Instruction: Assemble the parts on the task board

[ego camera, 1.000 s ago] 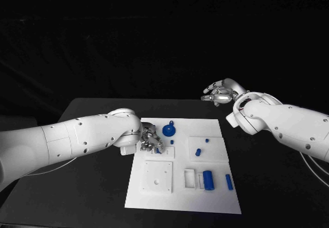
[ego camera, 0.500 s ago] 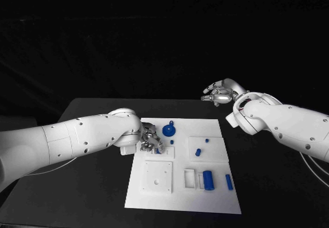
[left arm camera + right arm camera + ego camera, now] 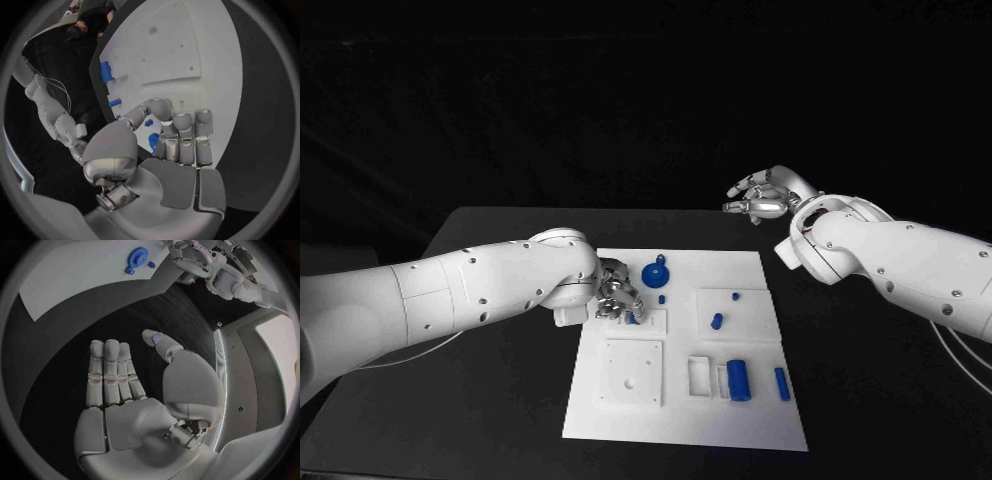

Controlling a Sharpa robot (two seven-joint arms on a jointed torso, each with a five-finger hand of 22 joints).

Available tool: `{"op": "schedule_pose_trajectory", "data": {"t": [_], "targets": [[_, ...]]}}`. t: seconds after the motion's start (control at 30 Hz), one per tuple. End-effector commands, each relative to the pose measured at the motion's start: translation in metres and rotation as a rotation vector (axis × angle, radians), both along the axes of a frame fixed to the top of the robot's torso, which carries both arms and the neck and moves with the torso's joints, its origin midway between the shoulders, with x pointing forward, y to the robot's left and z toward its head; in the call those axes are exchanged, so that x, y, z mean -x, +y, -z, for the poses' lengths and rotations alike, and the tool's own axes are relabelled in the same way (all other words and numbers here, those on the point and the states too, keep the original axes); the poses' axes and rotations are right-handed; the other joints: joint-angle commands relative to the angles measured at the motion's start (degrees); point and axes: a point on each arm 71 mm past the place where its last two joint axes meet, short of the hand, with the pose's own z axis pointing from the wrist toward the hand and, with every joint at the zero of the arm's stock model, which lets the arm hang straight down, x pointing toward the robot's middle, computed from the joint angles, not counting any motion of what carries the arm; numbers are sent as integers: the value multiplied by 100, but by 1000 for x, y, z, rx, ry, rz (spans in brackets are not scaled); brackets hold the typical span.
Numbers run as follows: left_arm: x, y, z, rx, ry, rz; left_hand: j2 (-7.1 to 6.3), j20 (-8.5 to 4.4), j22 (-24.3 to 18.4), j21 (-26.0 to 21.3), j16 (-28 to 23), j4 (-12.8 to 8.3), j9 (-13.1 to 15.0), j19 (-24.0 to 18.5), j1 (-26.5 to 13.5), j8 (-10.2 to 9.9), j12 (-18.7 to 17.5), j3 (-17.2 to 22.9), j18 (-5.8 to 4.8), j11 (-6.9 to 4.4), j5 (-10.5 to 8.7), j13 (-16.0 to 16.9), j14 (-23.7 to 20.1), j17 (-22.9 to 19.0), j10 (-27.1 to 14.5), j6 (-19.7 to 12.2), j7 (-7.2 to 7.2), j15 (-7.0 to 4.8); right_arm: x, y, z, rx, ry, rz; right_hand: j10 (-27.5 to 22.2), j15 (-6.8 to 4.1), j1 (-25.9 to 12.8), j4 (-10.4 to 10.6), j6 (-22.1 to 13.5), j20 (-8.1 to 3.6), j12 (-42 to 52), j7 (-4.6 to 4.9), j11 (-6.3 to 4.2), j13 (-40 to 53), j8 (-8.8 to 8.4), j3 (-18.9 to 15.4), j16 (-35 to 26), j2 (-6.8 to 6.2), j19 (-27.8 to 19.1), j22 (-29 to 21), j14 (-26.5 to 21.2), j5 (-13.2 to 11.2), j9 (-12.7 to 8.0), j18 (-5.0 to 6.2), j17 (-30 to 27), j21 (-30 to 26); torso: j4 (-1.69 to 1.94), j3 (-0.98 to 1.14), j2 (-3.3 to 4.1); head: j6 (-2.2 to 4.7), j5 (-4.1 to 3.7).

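Evidently light, stiff and smooth, the small blue part (image 3: 153, 141) sits pinched at the left hand's (image 3: 616, 293) fingertips over the white board (image 3: 762, 420); the right hand (image 3: 764, 195) hovers released, apart.

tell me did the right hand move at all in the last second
No. The right hand hangs in the same spot beyond the far right corner of the task board, open and holding nothing, just as it did a second ago.

A black table (image 3: 502, 400) stands against darkness (black backdrop).
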Motion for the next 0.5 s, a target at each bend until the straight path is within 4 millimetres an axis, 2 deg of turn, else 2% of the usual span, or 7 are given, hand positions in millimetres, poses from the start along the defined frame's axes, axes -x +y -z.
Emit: {"op": "schedule_pose_trajectory", "data": {"t": [0.03, 0.5], "targets": [[-1, 0, 0, -10, 4, 6, 126, -849, -5, -11, 28, -55, 13, 33, 71, 13, 31, 66, 2, -217, 34, -9, -27, -7, -191, 860, -590, -128, 0, 2, 1, 3, 0, -16, -45, 8, 12, -28, 4, 5, 33, 46, 0, -9, 16, -5, 14, 55, 18, 2, -48, 3, 0, 83, -2, -36, 0, 1, 1, -6, 1], [-3, -3, 1, -20, 11, 14, 138, -851, -9, -17, 34, -45, 44, 50, 44, 5, 45, 68, 5, -220, -22, -26, -28, -24, -201, 854, -591, -137, 0, 2, 1, 3, 1, -17, -46, 8, 13, -35, 4, 6, 39, 46, 1, -17, 17, -2, 17, 58, 20, 6, -48, 4, 0, 83, -6, -41, 0, -2, 4, -10, -4]]}}
